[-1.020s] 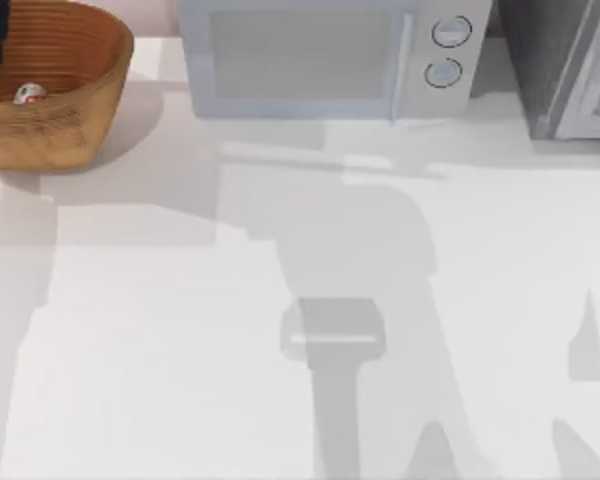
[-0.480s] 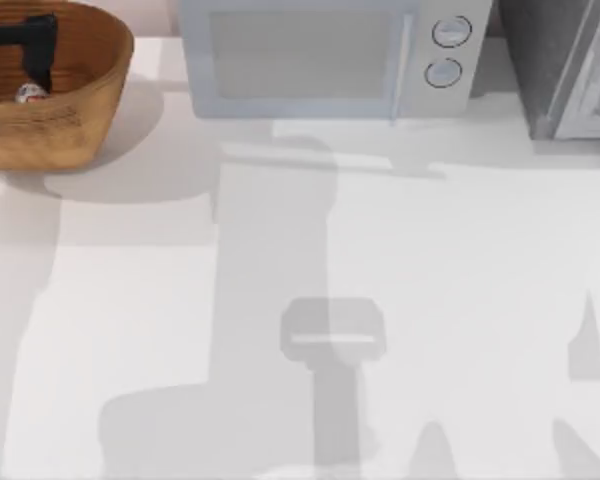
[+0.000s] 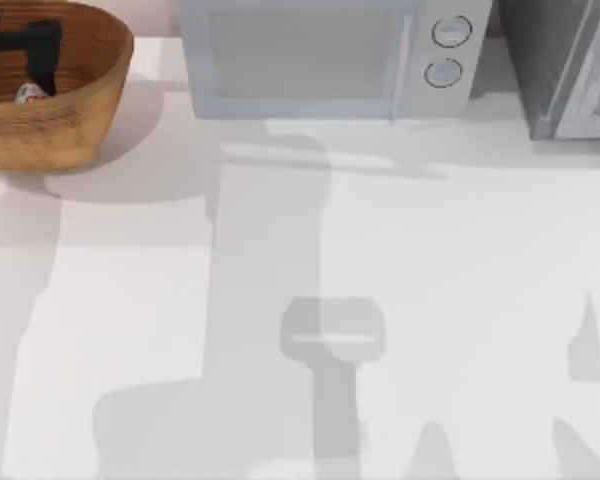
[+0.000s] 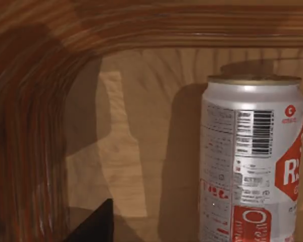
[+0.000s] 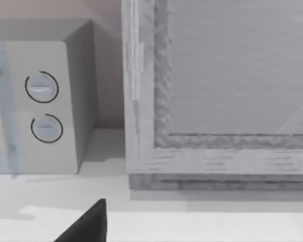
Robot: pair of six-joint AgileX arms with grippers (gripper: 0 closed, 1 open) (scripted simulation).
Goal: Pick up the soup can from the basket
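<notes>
The orange-brown wicker basket [image 3: 75, 110] stands at the table's far left back corner. The small red and white soup can [image 3: 27, 94] stands upright on its floor. My left gripper [image 3: 16, 62] hangs open inside the basket just above the can, one dark finger [image 3: 46, 58] reaching down beside it. In the left wrist view the soup can [image 4: 252, 161] is close, gold rim up, with the basket's ribbed wall [image 4: 30, 126] curving round it and one fingertip [image 4: 93, 227] at the edge, apart from the can. My right arm is parked; its fingertip [image 5: 86, 226] holds nothing.
A grey microwave [image 3: 325, 55] stands along the back edge right of the basket, with a grey cabinet [image 3: 570, 65] at the back right. The right wrist view faces the microwave's dials [image 5: 43, 108] and the cabinet front [image 5: 232, 91]. Arm shadows lie across the white tabletop [image 3: 480, 260].
My left gripper has moved right over the basket and come down toward the soup can; its shadow has shifted on the table. The can and right arm have not moved.
</notes>
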